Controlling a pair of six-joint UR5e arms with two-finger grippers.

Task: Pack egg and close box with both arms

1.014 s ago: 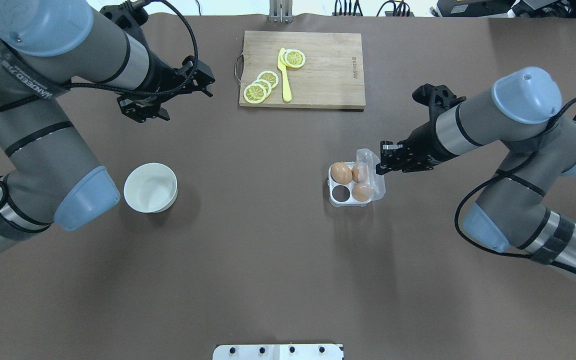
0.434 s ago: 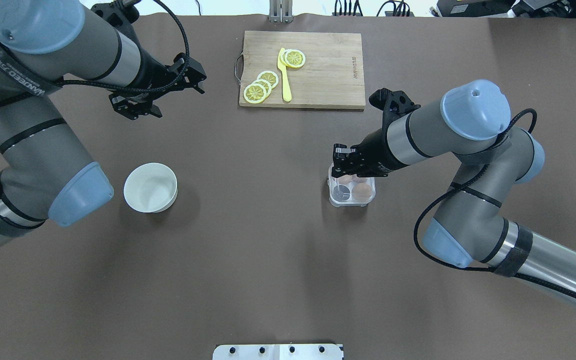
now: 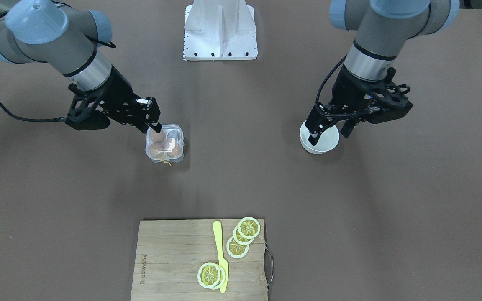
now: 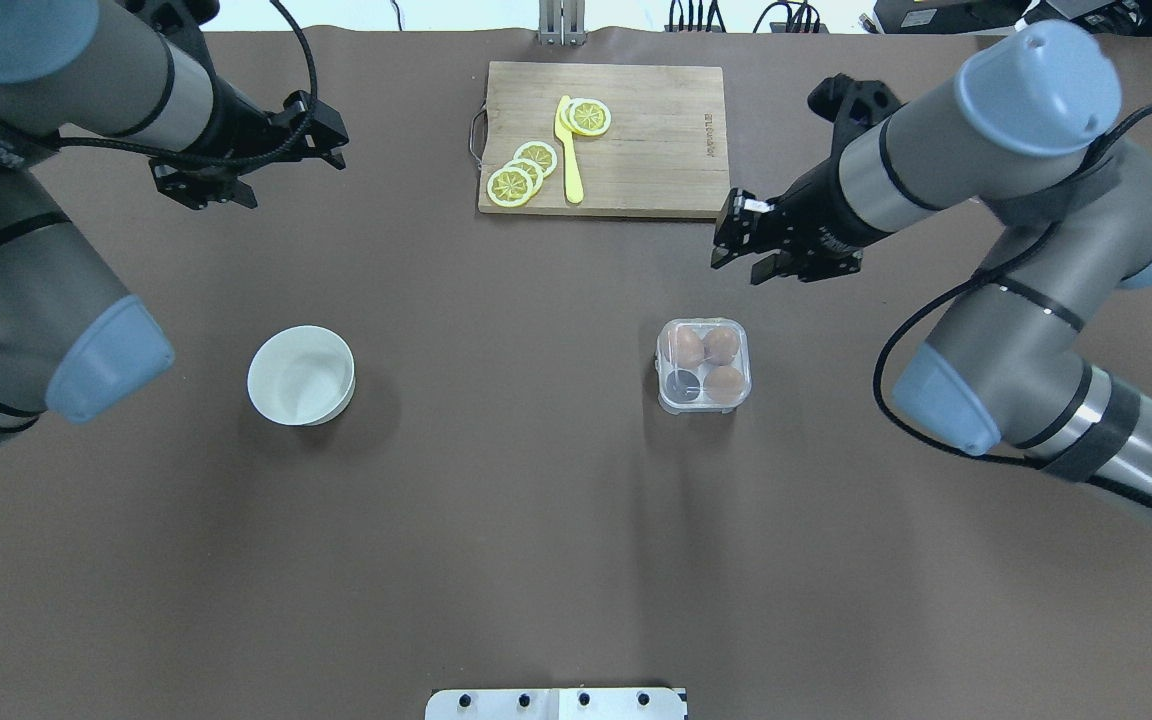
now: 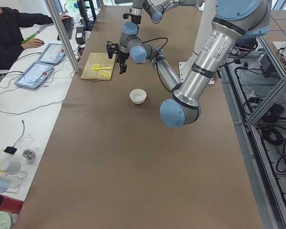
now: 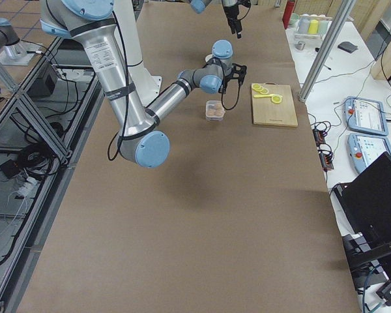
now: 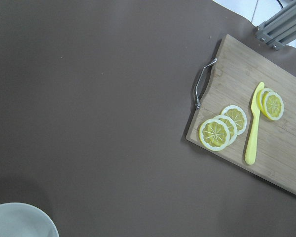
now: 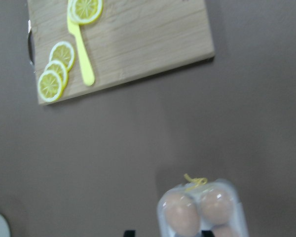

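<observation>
The box is seen on the bench, right of the middle and about halfway between the near and far edges. Its clear lid is down, and three of the four cells are filled by eggs. A bit of yellow string is shown at the side facing the far edge.

Now the right gripper: it is held above the bench between the box and the board, off toward the far edge. The jaws are parted a little, nothing is gripped, and nothing is touched.

The left gripper is raised over the left half, toward the far left corner. The jaws are spread wide and nothing is carried. The bowl is left standing apart from it, nearer the near edge. Lemon slices and a knife are laid on the board at the far edge.
</observation>
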